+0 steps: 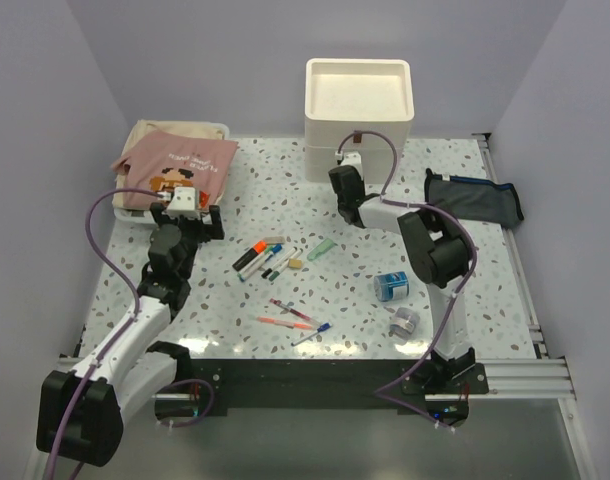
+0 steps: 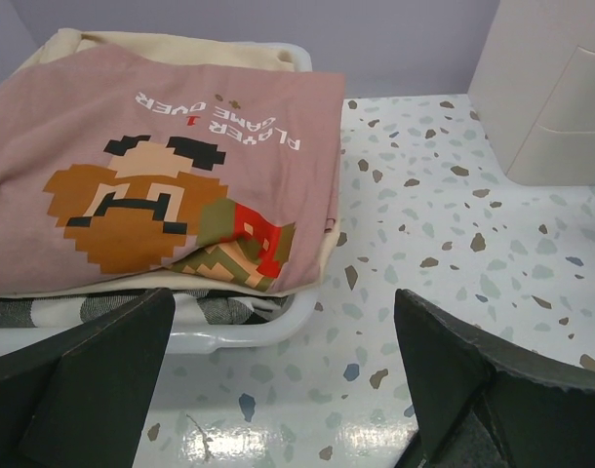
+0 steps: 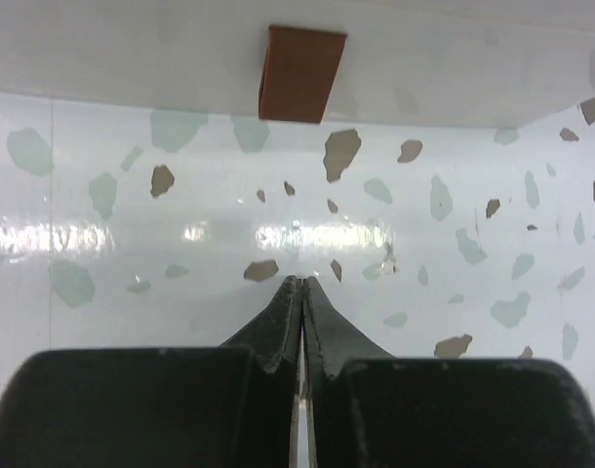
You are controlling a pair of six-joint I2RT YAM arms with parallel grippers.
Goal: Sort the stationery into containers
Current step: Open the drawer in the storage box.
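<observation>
Right wrist view: jaws shut on nothing, short of the drawer handle

1. Tool state. I read the right gripper [image 3: 299, 285] as fully closed with nothing between its fingers. It is aimed at the brown handle [image 3: 300, 73] on the drawer unit [image 1: 358, 100]. The left gripper [image 2: 278, 390] stands wide open and empty beside the folded clothes [image 2: 161, 117].

2. Task items. All the stationery lies loose on the table [image 1: 275, 190]: markers [image 1: 263, 258], pens [image 1: 290, 316], highlighter [image 1: 321, 249], blue roll [image 1: 391, 287] and grey roll [image 1: 403, 322]. The navy pouch [image 1: 473, 200] lies at the right, apart from them.

3. Hazards. Closed fingers cannot take the handle. Driving forward would, I judge, shove the unit back or slide the fingers beneath the handle. The right arm passes close by the two rolls, so a low swing could knock them.

4. Not visible. I cannot tell which drawer the handle belongs to, how near the fingertips are to it, or whether the pouch is unzipped. In the top view the right arm covers only a small part of the unit's front.
</observation>
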